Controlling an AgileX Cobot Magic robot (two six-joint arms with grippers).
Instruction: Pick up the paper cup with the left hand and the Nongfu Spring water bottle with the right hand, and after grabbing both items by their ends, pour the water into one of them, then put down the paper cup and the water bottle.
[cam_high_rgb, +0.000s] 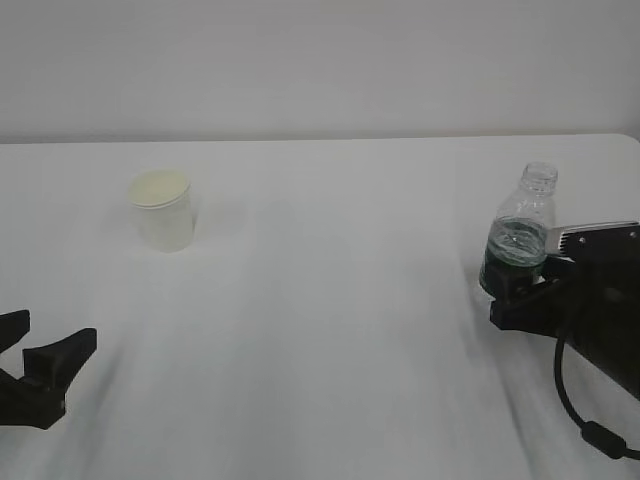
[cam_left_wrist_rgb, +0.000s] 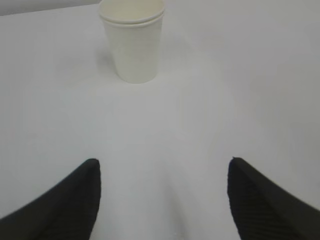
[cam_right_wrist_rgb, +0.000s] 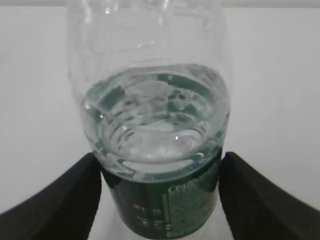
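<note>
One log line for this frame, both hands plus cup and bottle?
left hand open, short of paper cup | right hand open, straddling Nongfu Spring water bottle, no visible squeeze | bottle upright, part full | nothing lifted

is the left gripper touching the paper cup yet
Apart. The left wrist view shows the left gripper open, with bare table between its fingertips and the paper cup.

The left hand (cam_high_rgb: 35, 365) sits low at the near left, jaws spread wide, empty; the right hand (cam_high_rgb: 520, 300) reaches in from the right edge, jaws spread.
</note>
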